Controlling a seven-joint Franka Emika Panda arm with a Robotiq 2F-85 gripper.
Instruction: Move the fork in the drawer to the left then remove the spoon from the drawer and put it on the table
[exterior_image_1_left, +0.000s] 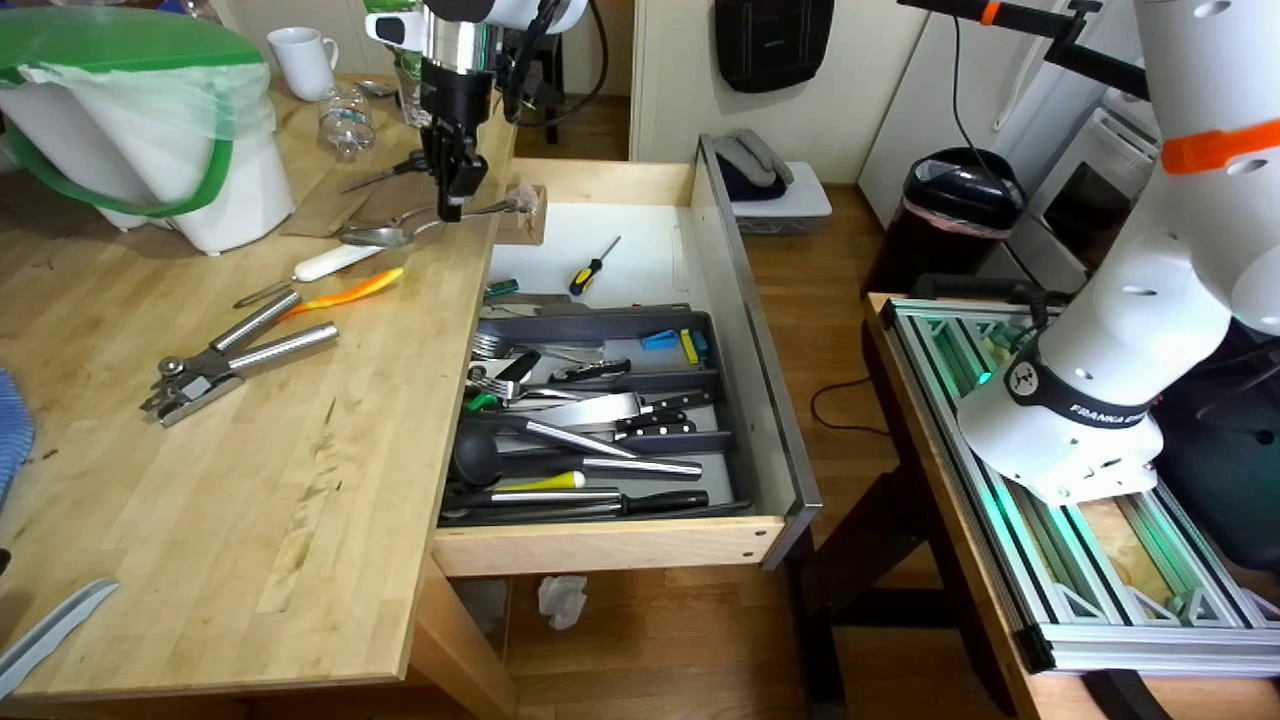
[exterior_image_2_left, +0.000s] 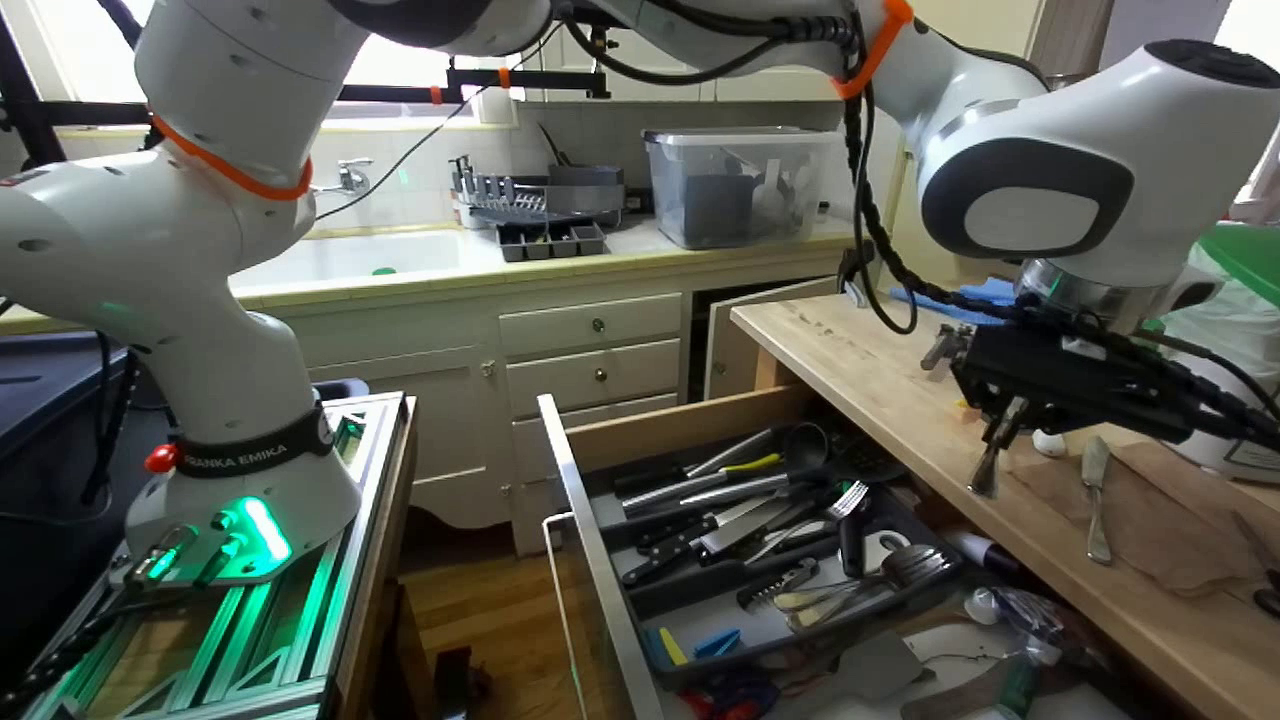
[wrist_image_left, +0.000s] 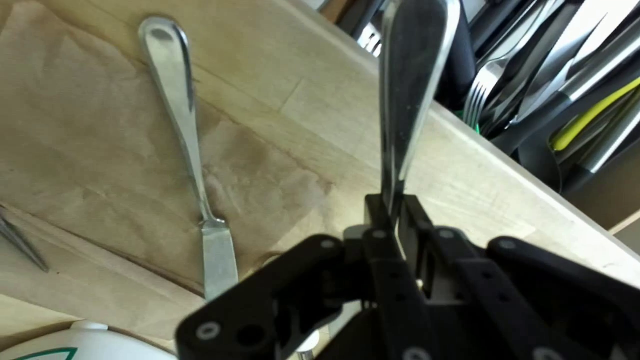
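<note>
Pale butcher-block planks, their grain and seams plain to see, form the table (exterior_image_1_left: 300, 480) under the robot's gripper (wrist_image_left: 395, 210). Its black, blocky fingertips pinch the narrow shank of a spoon (wrist_image_left: 417, 60), polished metal, whose handle swells to a smooth rounded end at twelve o'clock in the wrist view. At nine o'clock a blunt, silvery butter knife (wrist_image_left: 182, 110) lies on creased brown paper (wrist_image_left: 90, 100). Toward one o'clock, past the table edge, lies a fork (wrist_image_left: 485, 87), tines toward the planks.

In an exterior view, a hinged metal press (exterior_image_1_left: 235, 365) lies at eight o'clock from the gripper. Between four and five stands the pulled-out drawer (exterior_image_1_left: 610, 545), pale wood, with a dark grey compartmented tray (exterior_image_1_left: 600, 325). Cream cabinets (exterior_image_2_left: 445, 420) stand toward nine o'clock in an exterior view.

Held at the fingertips, the spoon points its handle toward three o'clock in an exterior view; what looks like its bowl shows between eight and nine, and whether that touches the wood cannot be told.
</note>
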